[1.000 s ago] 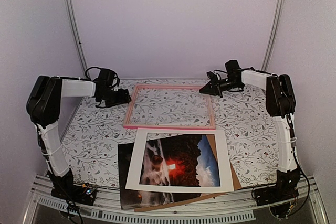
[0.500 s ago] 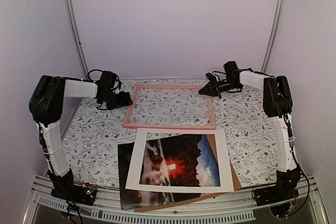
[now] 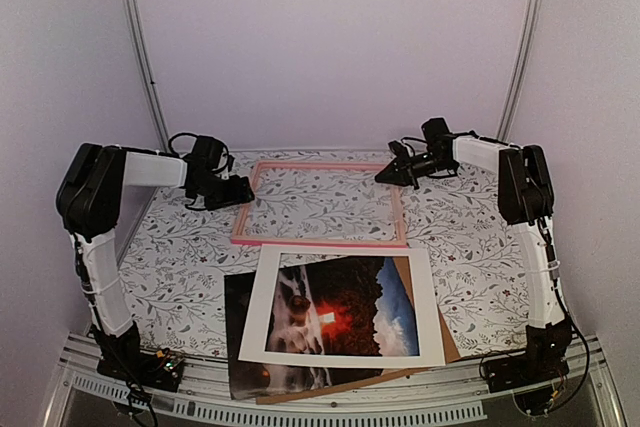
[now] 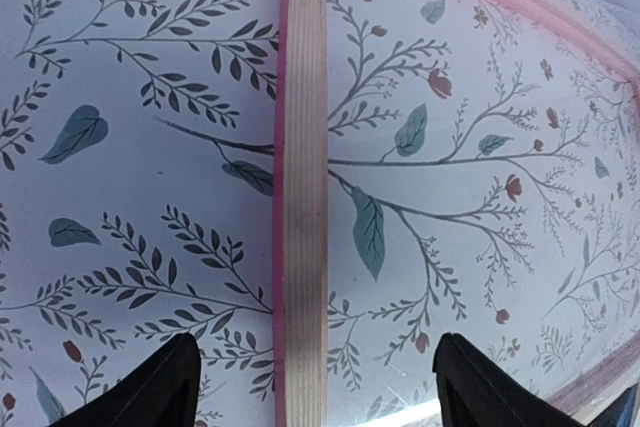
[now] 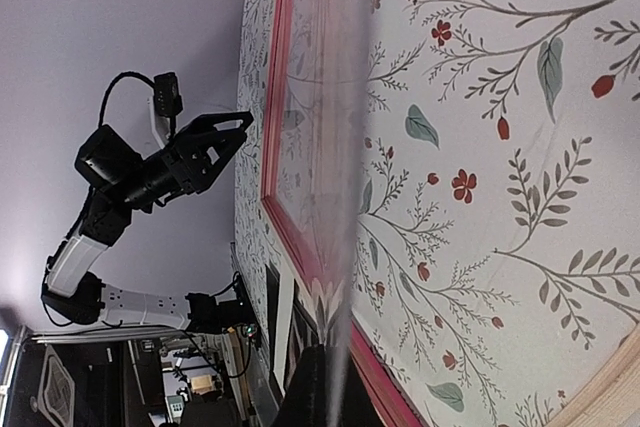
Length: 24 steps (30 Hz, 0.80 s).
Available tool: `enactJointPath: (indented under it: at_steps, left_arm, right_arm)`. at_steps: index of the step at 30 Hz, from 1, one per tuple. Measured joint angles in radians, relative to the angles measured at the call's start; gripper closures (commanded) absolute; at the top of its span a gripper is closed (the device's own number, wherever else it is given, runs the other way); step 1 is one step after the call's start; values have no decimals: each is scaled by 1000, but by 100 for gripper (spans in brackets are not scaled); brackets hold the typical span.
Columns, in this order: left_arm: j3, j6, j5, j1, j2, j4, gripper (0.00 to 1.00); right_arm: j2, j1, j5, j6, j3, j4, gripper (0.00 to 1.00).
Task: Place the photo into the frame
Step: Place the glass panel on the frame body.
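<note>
Photo (image 3: 330, 312) lies at the near edge of the flowered desk (image 3: 180, 267), under a white mat (image 3: 345, 253) whose opening shows it, with a brown backing board (image 3: 401, 272) peeking out beside it, well apart from both arms. Just beyond it the pink frame (image 3: 320, 204) lies flat; the left pincer (image 3: 241, 190) sits at its left rail, fingers (image 4: 150, 392) spread wide to either side of that rail and gripping nothing. The right pincer (image 3: 386, 176) is at the frame's far right corner, and it is closed.
</note>
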Motion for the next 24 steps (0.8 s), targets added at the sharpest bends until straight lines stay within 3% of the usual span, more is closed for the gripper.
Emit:
enactJointPath:
  at_steps: [24]
  left_arm:
    - [4, 3, 10, -28, 0, 23, 17]
  right_arm:
    - [1, 9, 113, -26, 0, -54, 58]
